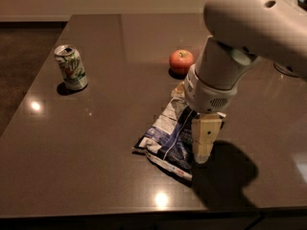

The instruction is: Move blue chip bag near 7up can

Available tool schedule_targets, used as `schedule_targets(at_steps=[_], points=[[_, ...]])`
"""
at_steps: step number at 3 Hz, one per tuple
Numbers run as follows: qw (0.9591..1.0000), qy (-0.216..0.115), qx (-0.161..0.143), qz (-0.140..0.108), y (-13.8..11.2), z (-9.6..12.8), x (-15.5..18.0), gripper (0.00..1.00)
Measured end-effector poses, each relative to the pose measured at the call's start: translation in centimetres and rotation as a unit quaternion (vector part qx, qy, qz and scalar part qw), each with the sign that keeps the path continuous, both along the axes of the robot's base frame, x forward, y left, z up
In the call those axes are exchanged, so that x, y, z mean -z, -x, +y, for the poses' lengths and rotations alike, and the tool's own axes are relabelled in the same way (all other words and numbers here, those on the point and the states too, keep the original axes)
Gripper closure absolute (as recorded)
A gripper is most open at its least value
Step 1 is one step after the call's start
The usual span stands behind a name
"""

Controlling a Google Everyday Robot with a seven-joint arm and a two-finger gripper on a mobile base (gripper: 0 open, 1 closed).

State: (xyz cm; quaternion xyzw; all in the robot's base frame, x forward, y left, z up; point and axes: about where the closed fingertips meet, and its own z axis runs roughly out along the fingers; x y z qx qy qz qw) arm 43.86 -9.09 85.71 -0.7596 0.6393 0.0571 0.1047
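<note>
The blue chip bag lies flat on the dark table, right of centre and towards the front. The 7up can stands upright at the far left, well apart from the bag. My gripper hangs from the large white arm and comes down over the bag's right edge, hiding that side. I cannot tell whether it touches the bag, but it does not hold it.
A red apple sits just behind the bag, close to the arm. The table's front edge runs just below the bag. Its left edge lies beside the can, with dark floor beyond.
</note>
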Motion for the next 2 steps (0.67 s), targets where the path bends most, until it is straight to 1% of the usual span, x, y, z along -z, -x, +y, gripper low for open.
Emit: schedule_targets(at_steps=[1,2], points=[[0.9999,0.012,-0.005,0.000,-0.04,0.08,0.65,0.18],[0.9997,0.021,-0.011,-0.007,-0.01,0.33,-0.16,0.41]])
